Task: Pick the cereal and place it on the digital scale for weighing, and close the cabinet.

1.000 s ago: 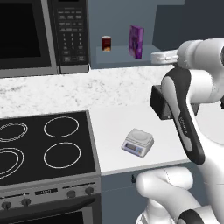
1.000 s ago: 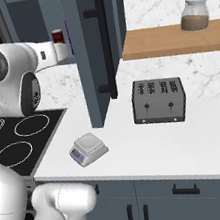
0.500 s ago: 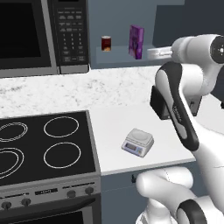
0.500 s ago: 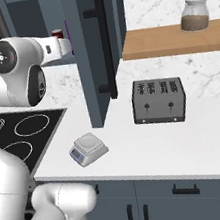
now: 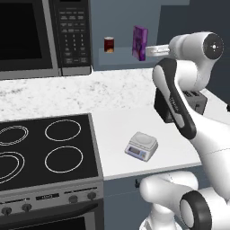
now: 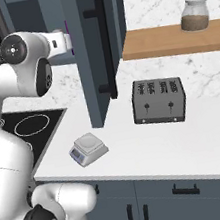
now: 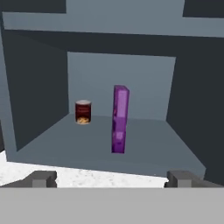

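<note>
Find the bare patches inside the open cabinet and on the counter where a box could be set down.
Free: the cabinet floor right of the cereal, and the counter between the digital scale and the toaster. Tighter: the gap between the cereal and the red can.

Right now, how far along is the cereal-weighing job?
Nothing is finished yet. The cereal stands upright on the floor of the cabinet, beside a dark red can. In hand: the claw is open and lined up facing the box, short of it and holding nothing. Left: grasp the box, set it on the digital scale, whose plate is bare, then close the cabinet door, which stands open.
</note>
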